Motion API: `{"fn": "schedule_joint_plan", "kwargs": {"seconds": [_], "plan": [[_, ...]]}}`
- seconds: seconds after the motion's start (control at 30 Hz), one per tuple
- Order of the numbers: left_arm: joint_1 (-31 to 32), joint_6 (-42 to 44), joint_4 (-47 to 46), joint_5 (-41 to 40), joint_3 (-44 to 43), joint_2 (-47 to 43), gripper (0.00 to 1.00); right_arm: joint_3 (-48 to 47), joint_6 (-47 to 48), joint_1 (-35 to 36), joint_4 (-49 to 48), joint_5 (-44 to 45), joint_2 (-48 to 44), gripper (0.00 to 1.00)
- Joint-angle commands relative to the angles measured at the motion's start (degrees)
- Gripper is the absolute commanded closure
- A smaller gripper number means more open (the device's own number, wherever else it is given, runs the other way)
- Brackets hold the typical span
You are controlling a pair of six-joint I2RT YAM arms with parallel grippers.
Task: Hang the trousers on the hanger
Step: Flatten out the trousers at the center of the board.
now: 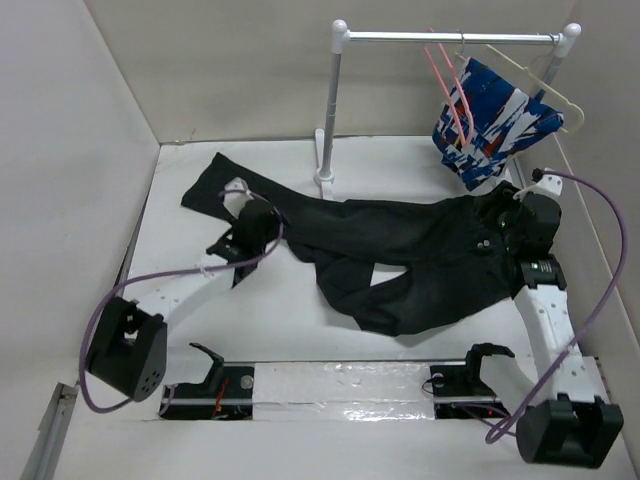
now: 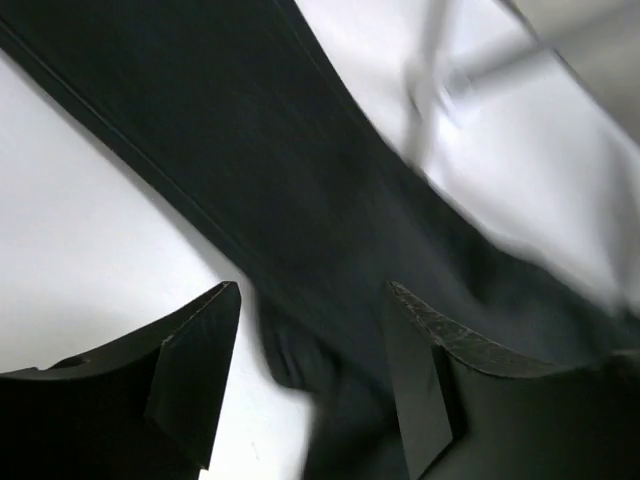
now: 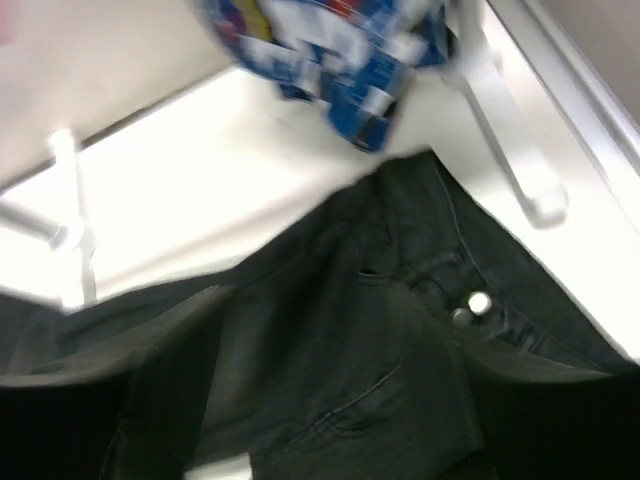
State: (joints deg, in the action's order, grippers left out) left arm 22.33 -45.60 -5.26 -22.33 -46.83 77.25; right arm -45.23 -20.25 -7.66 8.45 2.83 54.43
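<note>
The black trousers (image 1: 400,250) lie spread across the table, one leg end at the far left and the waist at the right. My left gripper (image 1: 262,218) is over the left leg; in the left wrist view it (image 2: 311,292) is open, with the trouser leg (image 2: 280,170) between and under its fingers (image 2: 200,370). My right gripper (image 1: 497,232) is over the waist; in the right wrist view it (image 3: 330,420) looks open above the waistband and button (image 3: 480,302). The pink hanger (image 1: 447,95) hangs empty on the rail at the back right.
A white rack, with its post (image 1: 328,110) and top rail (image 1: 450,38), stands at the back. A cream hanger (image 1: 545,85) on it carries a blue, white and red patterned garment (image 1: 490,120), also in the right wrist view (image 3: 340,60). White walls bound the table on both sides.
</note>
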Motion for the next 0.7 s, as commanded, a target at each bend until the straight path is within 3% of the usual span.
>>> {"fn": "schedule_joint_plan", "kwargs": {"seconds": [0.0, 0.03, 0.07, 0.2, 0.27, 0.3, 0.4, 0.6, 0.67], "plan": [[8.3, -6.5, -6.1, -1.8, 8.5, -4.1, 0.46, 2.0, 3.2, 3.2, 0.5, 1.5, -6.5, 0.48], [9.6, -8.7, -5.7, -1.6, 11.6, -4.0, 0.49, 2.5, 4.1, 4.7, 1.0, 1.4, -8.1, 0.62], [10.3, -8.8, -6.4, -1.1, 12.7, -3.3, 0.5, 3.0, 4.3, 5.3, 2.3, 1.1, -9.7, 1.0], [10.8, -9.8, -8.8, 3.5, 15.2, -1.2, 0.44, 5.8, 6.2, 9.8, 2.8, -11.8, -13.7, 1.0], [10.8, -9.9, -10.1, 4.1, 14.7, 1.0, 0.42, 8.0, 6.6, 16.0, 2.0, -14.7, -12.6, 0.94], [10.8, -9.8, -10.3, 4.9, 14.1, 2.2, 0.41, 8.6, 6.7, 18.3, 1.8, -13.6, -11.6, 0.79], [10.8, -9.2, -11.6, 7.9, 11.5, 7.0, 0.4, 9.6, 7.6, 27.1, 0.3, -7.2, -6.5, 0.59], [13.6, -10.3, -13.0, 6.9, 8.5, 13.6, 0.42, 8.1, 7.4, 33.1, -7.0, -4.8, 7.1, 0.38], [13.6, -10.9, -13.1, 6.3, 8.5, 14.1, 0.53, 6.0, 8.4, 34.8, -7.5, -4.3, 13.9, 0.37]]}}
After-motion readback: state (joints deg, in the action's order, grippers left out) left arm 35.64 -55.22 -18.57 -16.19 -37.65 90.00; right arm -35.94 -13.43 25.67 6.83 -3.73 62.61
